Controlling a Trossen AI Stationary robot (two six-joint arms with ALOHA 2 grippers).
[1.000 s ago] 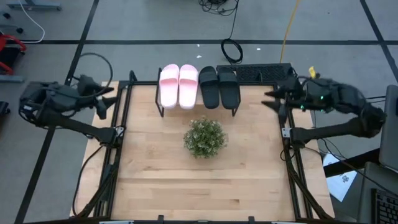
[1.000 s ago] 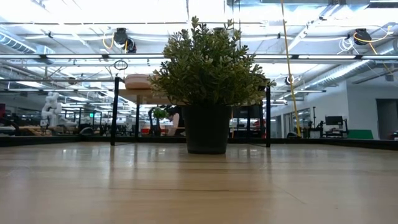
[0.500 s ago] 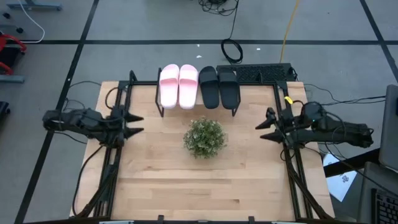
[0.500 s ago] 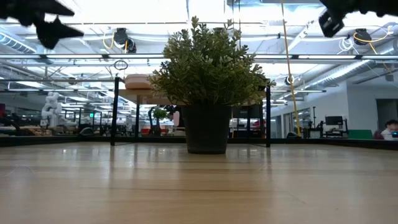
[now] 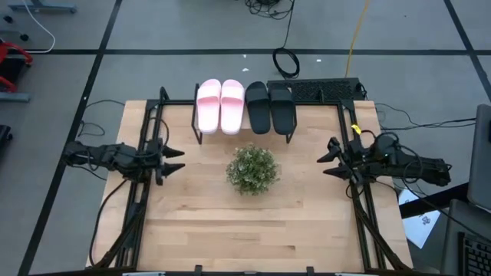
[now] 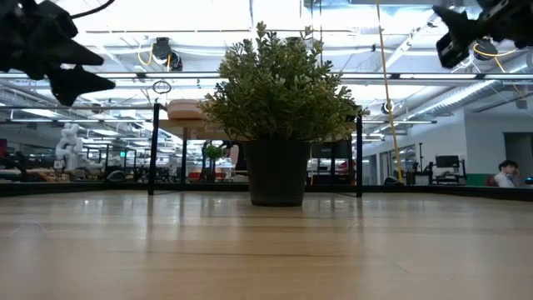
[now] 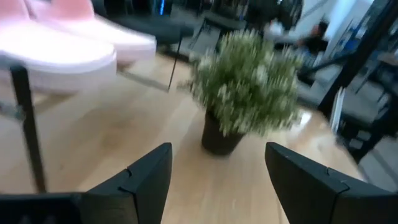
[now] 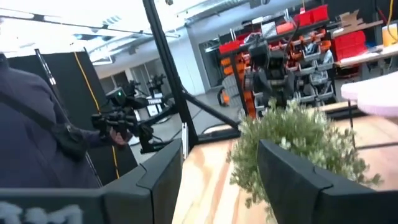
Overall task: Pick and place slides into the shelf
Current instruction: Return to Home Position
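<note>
All 4 slides (image 5: 257,107) sit on the shelf (image 5: 196,126) at the far side, long axes near-to-far, pink pair (image 5: 221,106) nearer the left gripper (image 5: 173,159), black pair (image 5: 271,107) nearer the right gripper (image 5: 325,160), both spread apart and empty, flanking the potted plant (image 5: 252,169).

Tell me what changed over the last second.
Both arms drew back from the table's far corners to its side edges and came lower. The left gripper and right gripper, both open and empty, now face the potted plant from either side. Nothing was gripped or released. The pink slides and black slides stayed side by side on the shelf.
</note>
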